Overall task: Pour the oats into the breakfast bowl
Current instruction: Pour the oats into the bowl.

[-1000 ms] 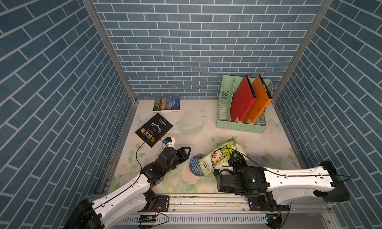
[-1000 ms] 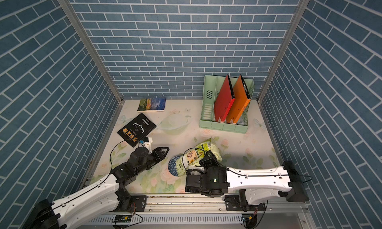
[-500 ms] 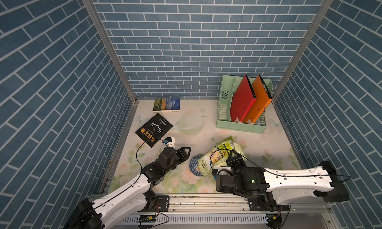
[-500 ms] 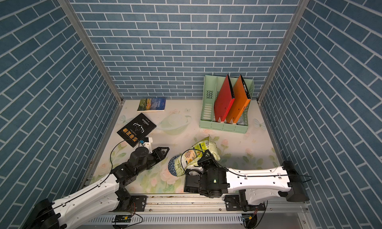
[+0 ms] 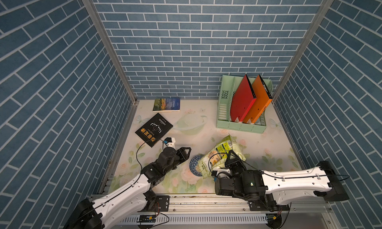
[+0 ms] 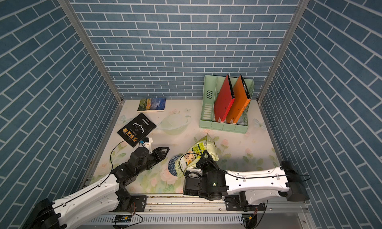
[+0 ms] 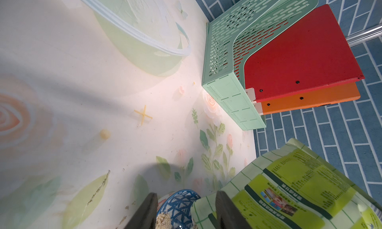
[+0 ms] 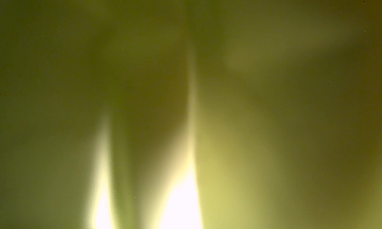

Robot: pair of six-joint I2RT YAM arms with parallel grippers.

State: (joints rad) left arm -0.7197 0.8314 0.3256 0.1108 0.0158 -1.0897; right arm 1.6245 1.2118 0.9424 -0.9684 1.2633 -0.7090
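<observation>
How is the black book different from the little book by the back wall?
The black book has orange letters; the little book shows a colourful landscape. The black book lies slanted; the little book lies square to the back wall. The black book looks bigger than the little book. Both lie flat and closed on the table.

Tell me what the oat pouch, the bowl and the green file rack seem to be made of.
The oat pouch looks like thin plastic film: glossy, creased, printed. The bowl is probably glazed ceramic: smooth, with painted blue-and-white triangles. The file rack looks like moulded matte plastic, mint green, with rows of slots.
</observation>
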